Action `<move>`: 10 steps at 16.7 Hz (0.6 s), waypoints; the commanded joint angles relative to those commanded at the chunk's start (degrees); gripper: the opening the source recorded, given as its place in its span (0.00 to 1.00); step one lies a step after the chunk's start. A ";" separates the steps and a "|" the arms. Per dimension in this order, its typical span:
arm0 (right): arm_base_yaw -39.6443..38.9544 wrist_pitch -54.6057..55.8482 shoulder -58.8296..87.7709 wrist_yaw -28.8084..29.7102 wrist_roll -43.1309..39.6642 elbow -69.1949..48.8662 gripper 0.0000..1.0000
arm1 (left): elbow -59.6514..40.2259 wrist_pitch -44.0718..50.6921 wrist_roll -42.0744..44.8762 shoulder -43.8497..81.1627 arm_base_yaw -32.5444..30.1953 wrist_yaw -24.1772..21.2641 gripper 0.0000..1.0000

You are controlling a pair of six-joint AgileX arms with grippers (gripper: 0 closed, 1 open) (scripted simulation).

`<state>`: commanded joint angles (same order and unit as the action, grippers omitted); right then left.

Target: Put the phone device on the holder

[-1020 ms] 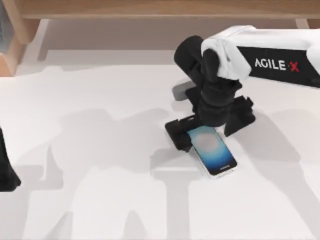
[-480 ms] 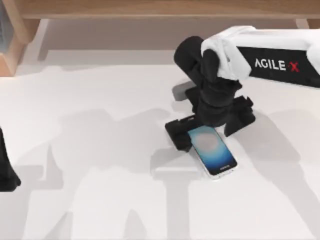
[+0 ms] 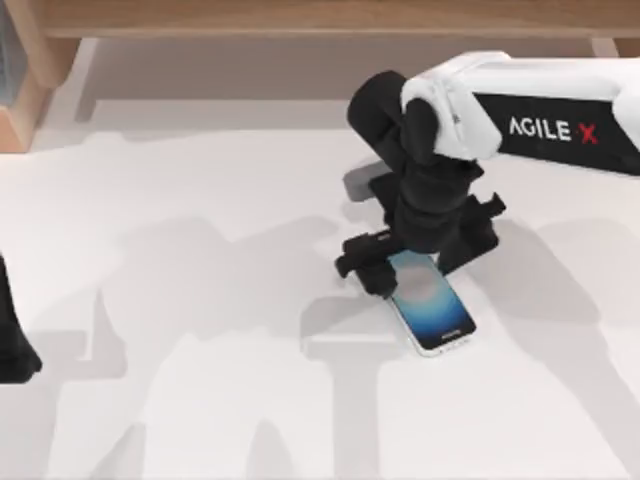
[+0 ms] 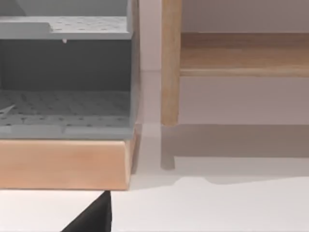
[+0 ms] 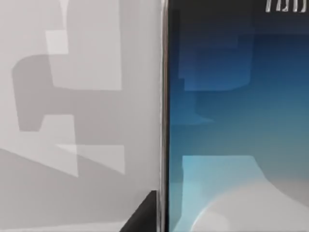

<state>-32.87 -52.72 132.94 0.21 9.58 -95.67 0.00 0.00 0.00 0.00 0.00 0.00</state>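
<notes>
Gripping phone device (image 3: 432, 307) — right gripper (image 3: 415, 260) closed on its sides.

phone device (image 3: 432, 305) blue-white screen, black bezel; table (image 3: 200, 300) white; right arm (image 3: 540, 110) white-black.

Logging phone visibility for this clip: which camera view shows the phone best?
The top view: the phone lies flat on the white table, screen up, most of its outline visible, with the right gripper over its far end. The right wrist view shows a close stretch of its screen and one edge. The left wrist view faces a wooden shelf.
</notes>
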 joint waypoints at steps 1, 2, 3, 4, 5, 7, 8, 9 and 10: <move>0.00 0.00 0.00 0.00 0.00 0.00 0.00 | 0.00 0.00 0.00 0.00 0.00 0.00 1.00; 0.00 0.00 0.00 0.00 0.00 0.00 0.00 | 0.00 0.00 0.00 0.00 0.00 0.00 1.00; 0.00 0.00 0.00 0.00 0.00 0.00 0.00 | 0.00 0.00 0.00 0.00 0.00 0.00 1.00; 0.00 0.00 0.00 0.00 0.00 0.00 0.00 | 0.00 0.00 0.00 0.00 0.00 0.00 1.00; 0.00 0.00 0.00 0.00 0.00 0.00 0.00 | 0.00 0.00 0.00 0.00 0.00 0.00 1.00; 0.16 -1.04 -2.62 0.37 -0.06 -0.61 0.00 | 0.00 0.00 0.00 0.00 0.00 0.00 1.00; 0.16 -1.25 -2.70 0.37 -0.05 -0.79 0.00 | 0.00 0.00 0.00 0.00 0.00 0.00 1.00; 0.17 -1.77 -2.91 0.37 -0.06 -1.18 0.00 | 0.00 0.00 0.00 0.00 0.00 0.00 1.00; 0.19 -2.47 -3.17 0.37 -0.03 -1.58 0.00 | 0.00 0.00 0.00 0.00 0.00 0.00 1.00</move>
<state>-32.68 -55.20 129.77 0.58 9.55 -97.26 0.00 0.00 0.00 0.00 0.00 0.00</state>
